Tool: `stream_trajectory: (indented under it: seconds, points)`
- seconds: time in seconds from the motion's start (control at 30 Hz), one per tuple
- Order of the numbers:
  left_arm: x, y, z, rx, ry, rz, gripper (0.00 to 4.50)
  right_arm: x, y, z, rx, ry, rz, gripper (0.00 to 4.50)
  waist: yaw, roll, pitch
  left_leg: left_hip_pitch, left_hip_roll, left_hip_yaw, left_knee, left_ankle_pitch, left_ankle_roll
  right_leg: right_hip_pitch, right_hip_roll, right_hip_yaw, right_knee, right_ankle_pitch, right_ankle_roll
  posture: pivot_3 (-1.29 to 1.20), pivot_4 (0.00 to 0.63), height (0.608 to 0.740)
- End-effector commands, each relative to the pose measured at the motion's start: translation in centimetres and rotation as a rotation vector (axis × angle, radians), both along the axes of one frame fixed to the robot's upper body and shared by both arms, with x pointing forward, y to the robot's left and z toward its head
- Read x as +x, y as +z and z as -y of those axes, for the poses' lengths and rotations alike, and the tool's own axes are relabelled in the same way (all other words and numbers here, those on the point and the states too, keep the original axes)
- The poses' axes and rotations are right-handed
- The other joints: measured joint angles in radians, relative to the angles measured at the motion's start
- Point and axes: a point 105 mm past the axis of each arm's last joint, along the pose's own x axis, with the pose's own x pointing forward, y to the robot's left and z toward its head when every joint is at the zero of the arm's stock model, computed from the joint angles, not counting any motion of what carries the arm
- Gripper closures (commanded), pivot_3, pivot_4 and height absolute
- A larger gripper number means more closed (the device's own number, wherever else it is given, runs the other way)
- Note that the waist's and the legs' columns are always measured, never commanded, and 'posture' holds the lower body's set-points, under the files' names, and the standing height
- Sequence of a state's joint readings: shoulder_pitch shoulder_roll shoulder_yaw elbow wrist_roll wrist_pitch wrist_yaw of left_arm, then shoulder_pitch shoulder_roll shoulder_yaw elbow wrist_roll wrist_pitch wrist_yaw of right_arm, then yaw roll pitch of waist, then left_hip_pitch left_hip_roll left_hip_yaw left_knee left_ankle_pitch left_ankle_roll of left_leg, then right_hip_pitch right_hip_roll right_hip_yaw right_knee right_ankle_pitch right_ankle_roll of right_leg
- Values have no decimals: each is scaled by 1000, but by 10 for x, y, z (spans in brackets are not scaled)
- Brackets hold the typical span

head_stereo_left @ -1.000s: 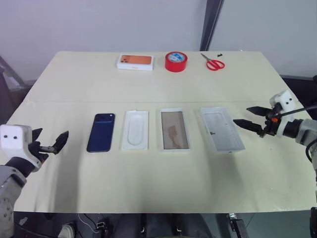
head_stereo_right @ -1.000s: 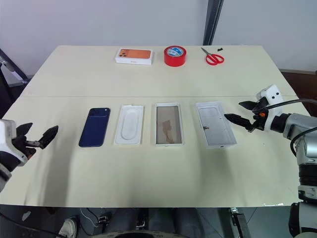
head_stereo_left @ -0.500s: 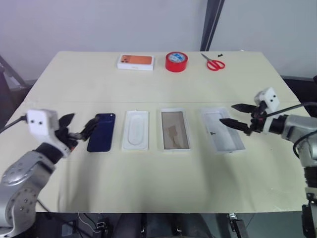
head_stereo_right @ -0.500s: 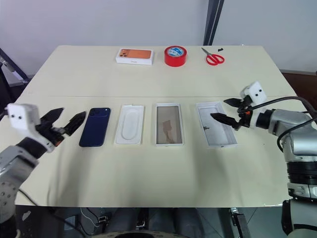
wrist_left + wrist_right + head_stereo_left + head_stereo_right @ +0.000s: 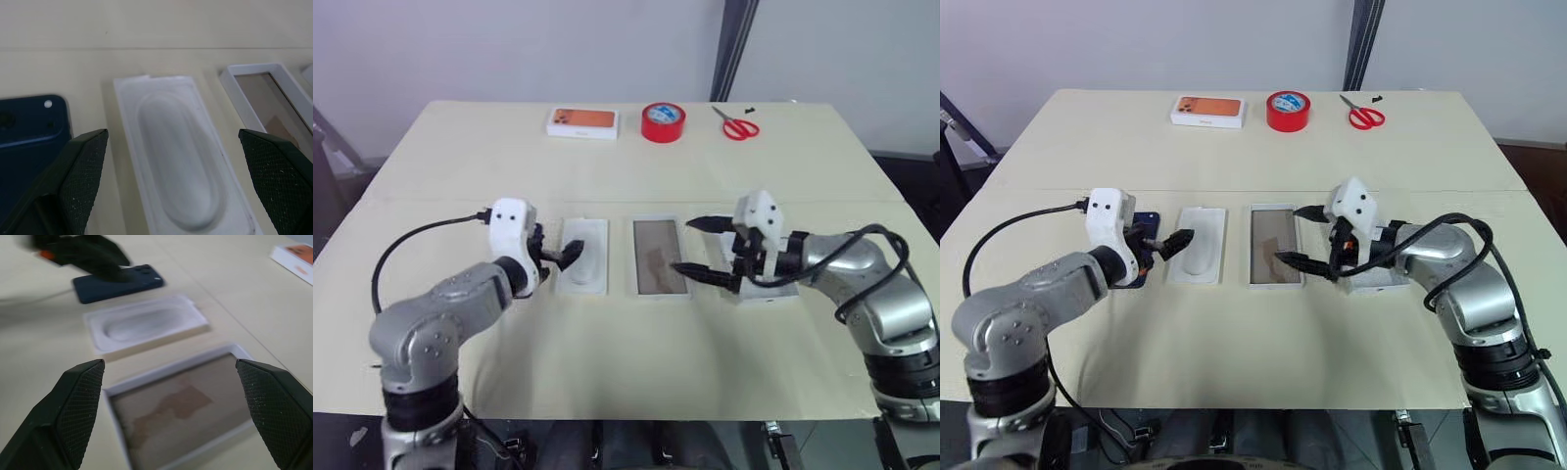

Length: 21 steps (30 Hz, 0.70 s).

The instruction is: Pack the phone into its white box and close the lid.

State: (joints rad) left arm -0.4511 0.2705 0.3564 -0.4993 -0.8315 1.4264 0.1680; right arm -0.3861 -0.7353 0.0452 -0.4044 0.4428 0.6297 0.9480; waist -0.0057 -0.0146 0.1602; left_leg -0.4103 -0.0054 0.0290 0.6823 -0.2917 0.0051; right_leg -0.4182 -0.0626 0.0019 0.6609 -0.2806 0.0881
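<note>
I see the cream table (image 5: 460, 157) first, then my two arms reaching in over the row of parts. Left gripper (image 5: 1167, 244) hangs wide and empty, over the gap between the phone (image 5: 27, 132) and the white insert (image 5: 582, 257). Right gripper (image 5: 701, 247) is spread wide too, holding nothing, over the white box (image 5: 657, 257) with the lid (image 5: 773, 294) mostly hidden under its wrist. Phone lies flat on the table, just left of the insert. Far edge: orange-picture box (image 5: 581, 121), red tape roll (image 5: 662, 121), scissors (image 5: 736, 125)
</note>
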Motion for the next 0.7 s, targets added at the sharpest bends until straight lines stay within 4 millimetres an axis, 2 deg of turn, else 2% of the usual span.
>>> stream_trajectory:
  seconds: [0.03, 0.2, 0.27, 0.5, 0.6, 0.7]
  points:
    - [7, -5, -12, -21, 71, -100, 25, -7, -1, -8, -52, 33, 53, 5, -1, 0, 0, 0, 0, 0, 0, 0, 0, 0, 0, 0, 0, 0, 0, 0, 150, 725]
    - [16, -15, -4, -54, 43, -207, 25, -8, -7, -13, -47, 36, 57, 5, -5, -1, 1, 0, 0, 0, 0, 1, -2, 0, 1, 0, 1, 0, 0, 0, 150, 725]
    - [18, -18, 6, -59, -7, -237, 25, -8, -7, -13, -51, 40, 65, 5, -5, -1, 1, 0, 0, 0, 0, 2, -3, 0, 1, 0, 1, 0, 0, 0, 150, 725]
    - [17, -30, 15, -96, -69, -305, 25, -15, -11, -17, -74, 78, 69, 5, -3, -1, 1, 0, 0, 0, 0, 3, -6, -1, 0, 0, 1, 0, 0, 0, 150, 725]
    - [16, -31, 18, -126, -73, -310, 871, -16, -12, -19, -74, 79, 72, 0, -2, -1, 0, 0, 0, 0, 0, 3, -6, 0, 0, 0, 1, 0, 0, 0, 150, 725]
    - [18, -30, 19, -178, -62, -310, 2350, -16, -13, -19, -74, 80, 74, 0, 1, -1, 1, 0, -1, 0, 0, 3, -6, 0, -1, 0, 1, 0, 0, 0, 150, 725]
